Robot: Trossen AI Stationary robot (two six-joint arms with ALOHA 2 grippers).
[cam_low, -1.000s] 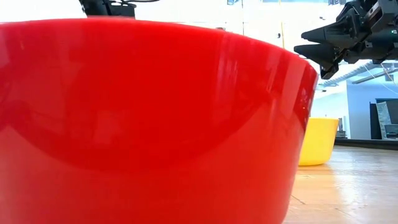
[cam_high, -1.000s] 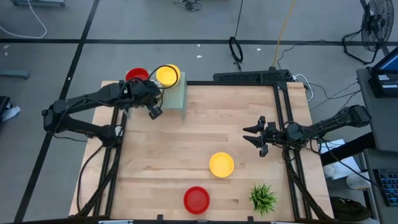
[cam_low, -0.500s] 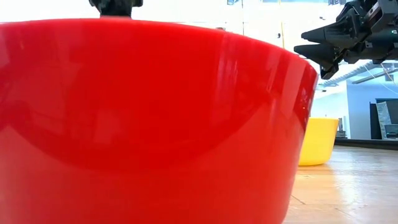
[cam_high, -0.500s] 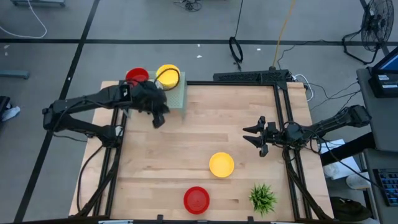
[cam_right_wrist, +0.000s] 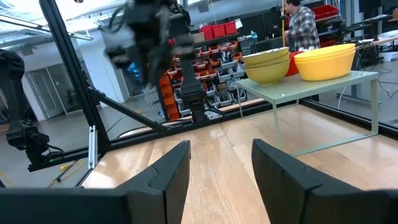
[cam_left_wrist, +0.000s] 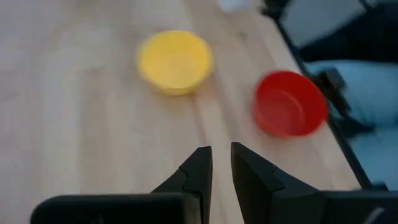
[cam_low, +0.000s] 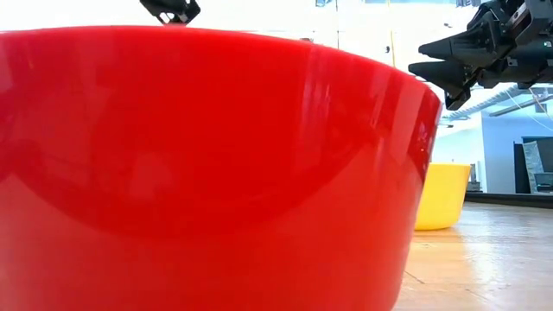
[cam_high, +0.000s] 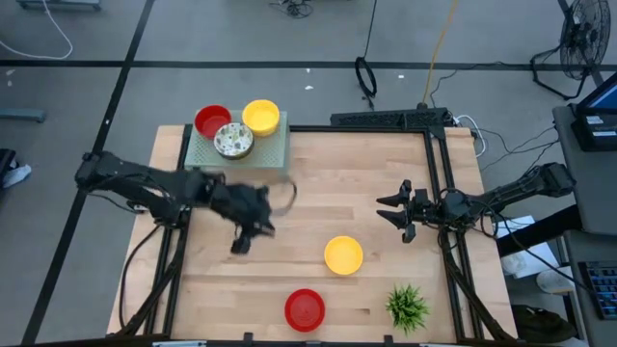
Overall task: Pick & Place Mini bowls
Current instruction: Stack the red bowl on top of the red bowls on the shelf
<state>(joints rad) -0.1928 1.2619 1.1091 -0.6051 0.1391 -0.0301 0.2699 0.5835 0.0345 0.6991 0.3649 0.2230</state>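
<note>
On a pale green shelf (cam_high: 275,149) at the table's far left stand a red bowl (cam_high: 212,120), a white speckled bowl (cam_high: 233,141) and a yellow bowl (cam_high: 260,117). Two bowls rest on the wood: a yellow one (cam_high: 343,255) (cam_left_wrist: 175,61) and, by the near edge, a red one (cam_high: 305,309) (cam_left_wrist: 290,103) that fills the low view (cam_low: 207,173). My left gripper (cam_high: 239,245) (cam_left_wrist: 221,158) hangs over the table's left middle, pointing down at a slant toward these two. Its fingers stand a narrow gap apart, with nothing between them. My right gripper (cam_high: 395,214) (cam_right_wrist: 221,162) waits open at the right.
A small green plant (cam_high: 407,306) stands at the near right corner. Black frame rails run along the table's left and right edges. A broad stretch of bare wood lies between the shelf and the two loose bowls. A person (cam_right_wrist: 303,25) stands in the room beyond.
My left gripper has swung away from the green shelf toward the table's near edge and middle, tipping and rolling as it went. Its finger gap looks unchanged. The white speckled bowl, covered by the arm before, now shows on the shelf. My right arm has kept still.
</note>
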